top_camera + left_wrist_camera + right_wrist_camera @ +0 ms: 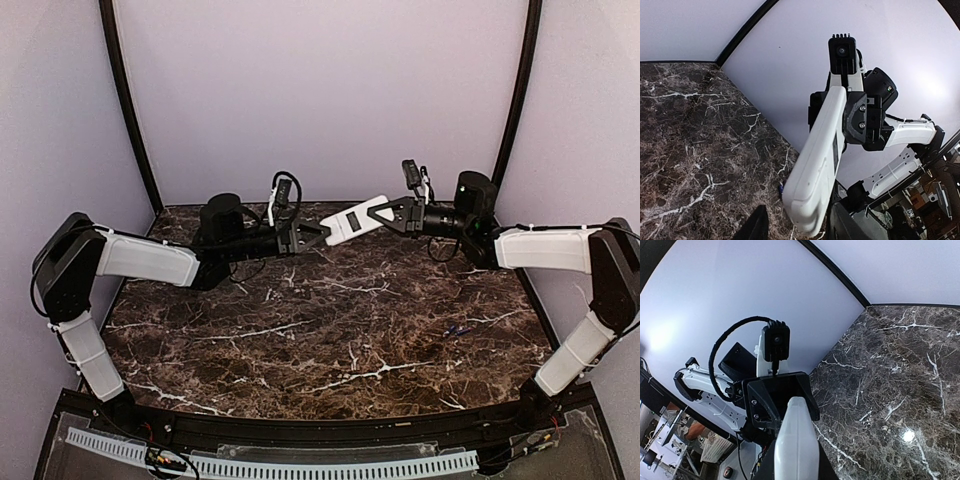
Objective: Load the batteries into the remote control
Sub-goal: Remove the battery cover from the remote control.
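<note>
Well up over the far middle of the desk [300, 330], the two arms meet tip to tip with the remote control [357, 220] bridged between them, clear of the surface. Its plain white back faces up, a dark rectangular recess showing along it, and it lies slanted, the right end a little farther off than the left. The right gripper [393, 213] is clamped on that right end; from the left wrist camera its black fingers [860, 120] press flat against both sides of the white body [820, 160]. The left gripper [308, 236] sits at the other end with its jaws parted. In its own view one dark finger [756, 226] stands off from the rounded end of the remote with a strip of marble showing between, while the other finger is close against the opposite side. So it brackets the end rather than pinching it. The batteries [458, 330] lie on the dark marbled desk, well apart from the remote, toward the right and nearer than the grippers: a tiny bluish shape, too small for me to count as one or two. Both wrist cameras look straight at each other along the remote.
</note>
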Robot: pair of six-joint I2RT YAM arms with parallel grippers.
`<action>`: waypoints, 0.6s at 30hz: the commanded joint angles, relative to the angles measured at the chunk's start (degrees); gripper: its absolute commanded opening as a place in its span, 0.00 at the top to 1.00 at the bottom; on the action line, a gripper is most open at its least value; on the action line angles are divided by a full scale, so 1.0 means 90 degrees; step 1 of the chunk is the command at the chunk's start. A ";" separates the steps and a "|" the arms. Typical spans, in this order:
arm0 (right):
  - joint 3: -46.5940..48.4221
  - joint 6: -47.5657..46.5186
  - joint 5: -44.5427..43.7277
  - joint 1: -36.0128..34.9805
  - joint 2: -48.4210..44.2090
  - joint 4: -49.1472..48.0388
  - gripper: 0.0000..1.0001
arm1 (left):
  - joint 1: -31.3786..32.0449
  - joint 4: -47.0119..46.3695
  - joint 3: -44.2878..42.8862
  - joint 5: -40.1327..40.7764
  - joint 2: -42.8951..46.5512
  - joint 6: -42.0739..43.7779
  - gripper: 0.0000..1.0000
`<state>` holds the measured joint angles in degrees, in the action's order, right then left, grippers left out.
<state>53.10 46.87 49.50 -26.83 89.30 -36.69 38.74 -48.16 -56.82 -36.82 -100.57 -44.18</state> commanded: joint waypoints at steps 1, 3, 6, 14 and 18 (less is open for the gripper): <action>-0.0107 0.0040 -0.0012 0.0027 -0.0173 -0.0250 1.00 | -0.0039 0.0011 -0.0037 -0.0131 0.0004 0.0033 0.61; -0.0081 -0.0016 -0.0035 0.0029 -0.0181 -0.0170 1.00 | -0.0037 -0.0002 -0.0014 -0.0159 0.0020 0.0044 0.67; -0.0061 -0.0093 -0.0097 0.0029 -0.0185 -0.0042 1.00 | -0.0038 -0.0005 0.0000 -0.0162 0.0026 0.0051 0.78; 0.0013 -0.0368 -0.0252 0.0031 -0.0286 0.0351 1.00 | -0.0027 0.0364 -0.0003 -0.0009 0.0141 0.0224 0.80; 0.0005 -0.0296 -0.0093 0.0027 -0.0296 0.0246 1.00 | -0.0027 0.0464 -0.0012 0.0077 0.0157 0.0300 0.84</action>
<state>52.64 44.77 48.07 -26.79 88.38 -33.39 38.68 -45.82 -56.82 -36.77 -100.62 -43.31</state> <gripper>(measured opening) 0.137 0.180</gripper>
